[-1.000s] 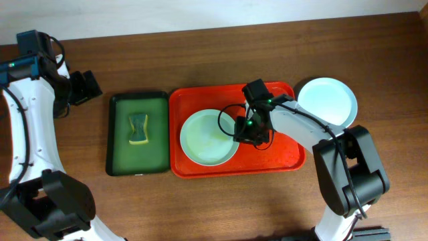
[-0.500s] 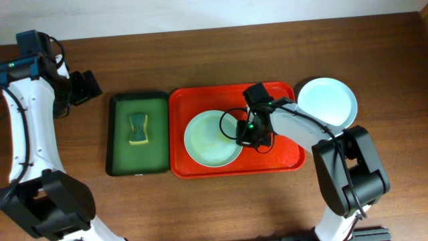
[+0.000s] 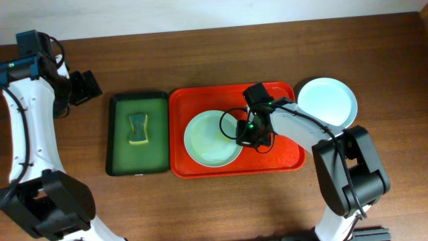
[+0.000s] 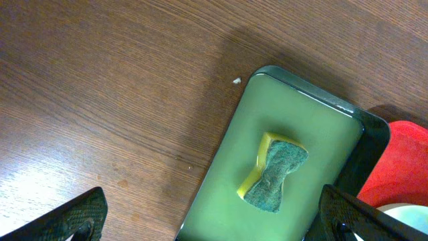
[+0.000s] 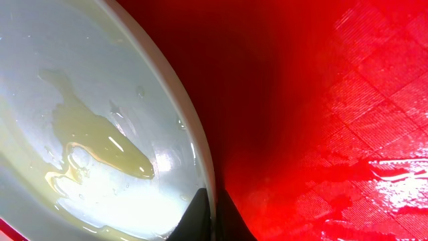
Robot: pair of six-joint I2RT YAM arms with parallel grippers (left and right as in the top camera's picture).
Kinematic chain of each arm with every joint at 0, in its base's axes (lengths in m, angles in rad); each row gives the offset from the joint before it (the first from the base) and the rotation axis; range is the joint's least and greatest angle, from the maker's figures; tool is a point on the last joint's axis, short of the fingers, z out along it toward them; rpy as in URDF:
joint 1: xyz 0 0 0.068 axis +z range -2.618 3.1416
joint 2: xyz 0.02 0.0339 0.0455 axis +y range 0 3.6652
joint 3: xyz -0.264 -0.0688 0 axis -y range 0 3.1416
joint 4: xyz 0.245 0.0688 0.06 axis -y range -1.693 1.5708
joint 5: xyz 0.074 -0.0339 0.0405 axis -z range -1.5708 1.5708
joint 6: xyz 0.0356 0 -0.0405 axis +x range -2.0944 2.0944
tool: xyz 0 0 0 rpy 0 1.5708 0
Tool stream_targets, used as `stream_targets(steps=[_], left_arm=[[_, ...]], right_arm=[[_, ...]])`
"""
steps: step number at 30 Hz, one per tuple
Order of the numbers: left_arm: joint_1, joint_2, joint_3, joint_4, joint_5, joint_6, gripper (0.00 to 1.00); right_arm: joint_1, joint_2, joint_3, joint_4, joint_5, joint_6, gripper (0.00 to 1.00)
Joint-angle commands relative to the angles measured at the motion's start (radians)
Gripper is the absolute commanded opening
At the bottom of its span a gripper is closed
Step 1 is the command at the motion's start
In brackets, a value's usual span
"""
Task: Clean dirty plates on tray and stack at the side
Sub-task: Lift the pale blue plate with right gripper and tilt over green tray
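On the brown wooden table [image 3: 200, 60], a large red-orange rectangular plastic tray [image 3: 194, 100] with rounded corners and a low rim lies near the middle. A round shallow pale mint plate [image 3: 208, 140] sits inside it, toward the left half and close to the front rim. The right gripper [image 3: 245, 134] is down on the plate's right edge, its jaws pinched tight on the rim. In the right wrist view the two dark fingertips [image 5: 194, 215] meet on either side of the thin white lip. That view also shows a yellowish smear [image 5: 100, 144] spread across the plate's wet inner surface. Shiny wet patches [image 5: 374, 175] lie on the textured red floor of the tray beside the plate.

A second round pale blue-white plate [image 3: 326, 102] rests on the table just off the tray's far right corner. It is apart from the right gripper.

Left of the red-orange tray, just beside it, is a smaller dark green rectangular tray [image 3: 157, 150]. It holds a waisted sponge [image 3: 138, 129] with a yellow body and a green scouring face. The left gripper [image 3: 85, 87] hangs above bare wood to the far left of the green tray. Its jaws are spread wide with nothing between them, and each finger [image 4: 80, 215] sits at an opposite bottom corner of the left wrist view.
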Motion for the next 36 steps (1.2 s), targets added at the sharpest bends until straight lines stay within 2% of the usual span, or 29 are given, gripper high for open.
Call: stream_targets(steps=[1, 10, 13, 18, 21, 24, 29, 33, 36], left_arm=[[0.005, -0.013, 0.008, -0.002, 0.007, -0.010, 0.99], [0.005, -0.013, 0.008, -0.002, 0.007, -0.010, 0.99], [0.004, -0.013, 0.008, -0.002, 0.007, -0.010, 0.99], [0.005, -0.013, 0.008, -0.002, 0.007, -0.010, 0.99], [0.005, -0.013, 0.008, -0.002, 0.007, -0.010, 0.99], [0.005, -0.013, 0.008, -0.002, 0.007, -0.010, 0.99], [0.005, -0.013, 0.008, -0.002, 0.007, -0.010, 0.99], [0.005, -0.013, 0.008, -0.002, 0.007, -0.010, 0.99], [0.005, -0.013, 0.008, -0.002, 0.007, -0.010, 0.99]], right_arm=[[-0.004, -0.011, 0.024, -0.042, 0.032, -0.007, 0.04], [-0.021, -0.013, 0.395, -0.444, 0.032, -0.060, 0.04], [-0.018, -0.013, 0.491, -0.491, 0.033, -0.042, 0.04], [0.076, -0.005, 0.506, -0.344, 0.070, 0.115, 0.04], [0.188, 0.021, 0.506, -0.252, 0.183, 0.205, 0.04], [0.307, 0.063, 0.505, -0.164, 0.315, 0.223, 0.04], [0.489, 0.101, 0.513, -0.071, 0.610, 0.205, 0.04], [0.547, 0.099, 0.600, -0.097, 0.714, 0.071, 0.04], [0.600, 0.099, 0.693, -0.133, 0.879, -0.046, 0.04]])
